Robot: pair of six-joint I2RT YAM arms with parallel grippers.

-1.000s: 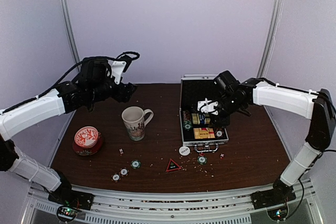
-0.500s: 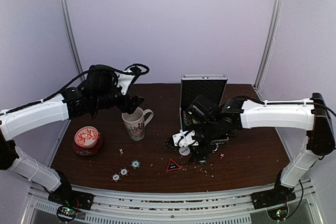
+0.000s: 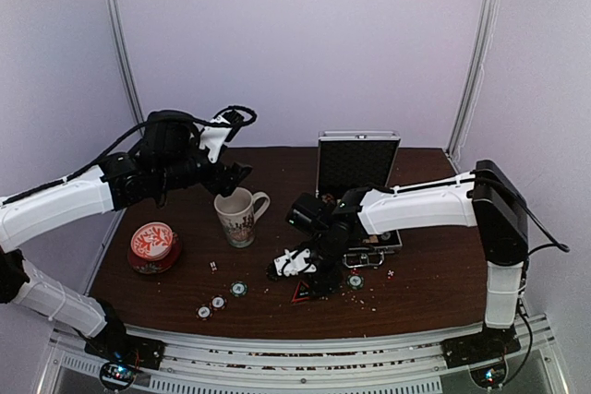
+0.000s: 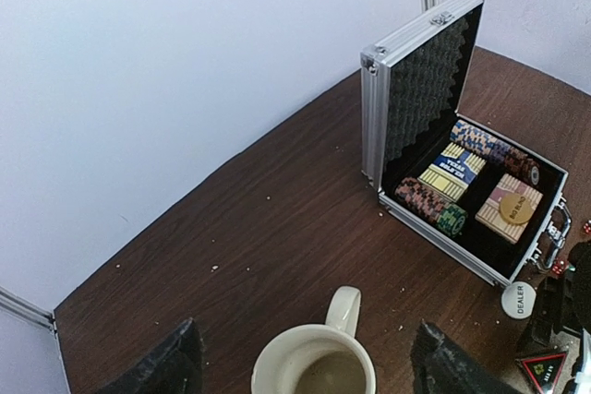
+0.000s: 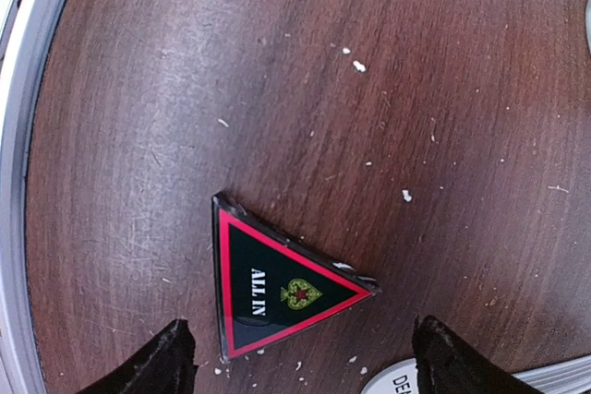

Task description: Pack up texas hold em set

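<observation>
The silver briefcase (image 3: 358, 161) stands open, its lid upright. In the left wrist view the briefcase (image 4: 374, 117) holds rows of poker chips (image 4: 429, 202) and the blue-yellow card box (image 4: 454, 166). My right gripper (image 3: 309, 274) hangs low in front of the case, open, its jaws either side of a black-and-red triangular "ALL IN" marker (image 5: 277, 283) that lies flat on the table; my right gripper (image 5: 305, 357) touches nothing. The white dealer button (image 5: 397, 380) lies beside the marker. Loose chips (image 3: 239, 289) and a die (image 3: 213, 267) lie near the front. My left gripper (image 3: 231, 175) is open and empty above the mug.
A white patterned mug (image 3: 238, 216) stands left of the case, directly under my left gripper (image 4: 309, 362). A round red-and-white tin (image 3: 153, 245) sits at the left. Another chip (image 3: 355, 281) and a die (image 3: 389, 274) lie before the case. Crumbs litter the wooden table (image 3: 434, 256).
My right arm has swung out of the case, forward and to the left, and come down over the triangular marker. My left gripper has barely moved.
</observation>
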